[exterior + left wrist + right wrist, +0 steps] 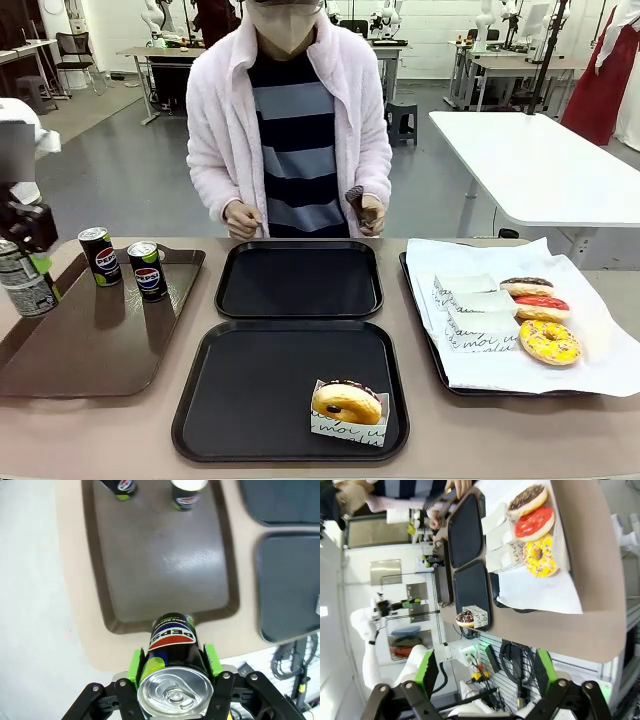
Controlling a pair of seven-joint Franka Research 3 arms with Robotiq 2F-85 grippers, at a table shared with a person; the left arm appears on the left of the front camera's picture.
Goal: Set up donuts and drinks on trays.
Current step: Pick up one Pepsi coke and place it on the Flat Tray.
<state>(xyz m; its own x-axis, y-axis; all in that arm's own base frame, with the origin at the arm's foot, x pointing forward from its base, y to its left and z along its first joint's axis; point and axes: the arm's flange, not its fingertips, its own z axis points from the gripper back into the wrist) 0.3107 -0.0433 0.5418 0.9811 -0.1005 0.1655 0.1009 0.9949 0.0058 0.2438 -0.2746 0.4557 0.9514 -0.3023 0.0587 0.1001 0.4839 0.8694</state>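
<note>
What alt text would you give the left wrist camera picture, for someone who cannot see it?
The left gripper clamps a dark Pepsi can between green pads, seen from its silver top, with a brown tray beyond it. At the tray's far end stand two more cans; parts of two black trays show at the right.

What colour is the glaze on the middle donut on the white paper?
Red; the middle donut shows best in the right wrist view.

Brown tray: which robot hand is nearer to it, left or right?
Left. The left hand, holding a Pepsi can, is at the brown tray's edge; the right hand is off the table beside the paper-lined donut tray.
</note>
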